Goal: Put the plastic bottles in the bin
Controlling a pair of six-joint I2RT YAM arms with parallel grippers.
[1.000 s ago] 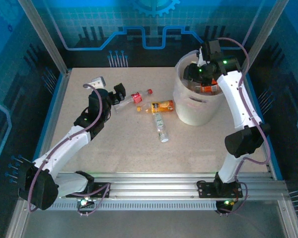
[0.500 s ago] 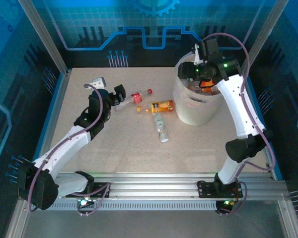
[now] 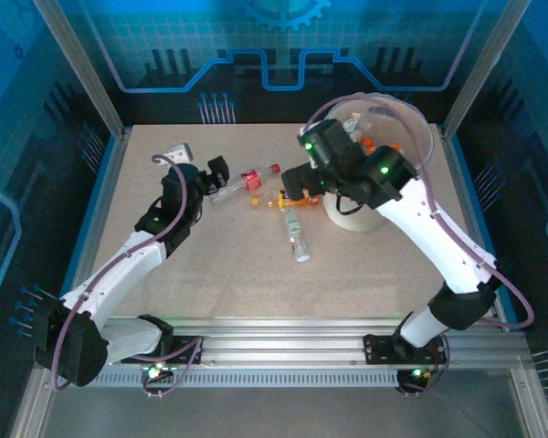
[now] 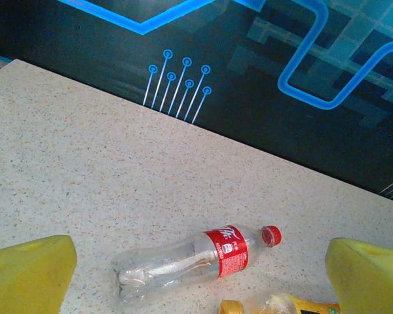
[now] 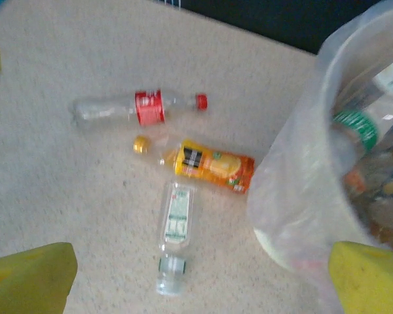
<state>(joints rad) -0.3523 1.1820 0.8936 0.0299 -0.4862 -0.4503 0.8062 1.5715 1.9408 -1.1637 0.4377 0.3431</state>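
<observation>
Top external view first: a speckled beige desk point(image 3: 210, 274), with the big translucent bin point(image 3: 418, 151) standing at the far right. It's got a pile of bottles point(image 5: 357, 127) inside.

The right arm is bent over to the left of the bin. The right gripper point(image 3: 297, 187) hovers above the orange-label bottle point(image 5: 209, 163), and its wrist cam shows the jaws spread wide with nothing in them.

The left gripper point(image 3: 217, 175) is just left of the red-label bottle point(image 3: 248, 179). Its jaws are wide open and empty too, and in its wrist cam the bottle lies on the desk between the yellow pads point(image 4: 33, 271).

The orange one lies just beside the bin. The green-label bottle point(image 3: 295, 233) lies closer to the arms, cap toward them.

Far left there's a small grey-white thing point(image 3: 178, 149), can't tell what it is.
</observation>
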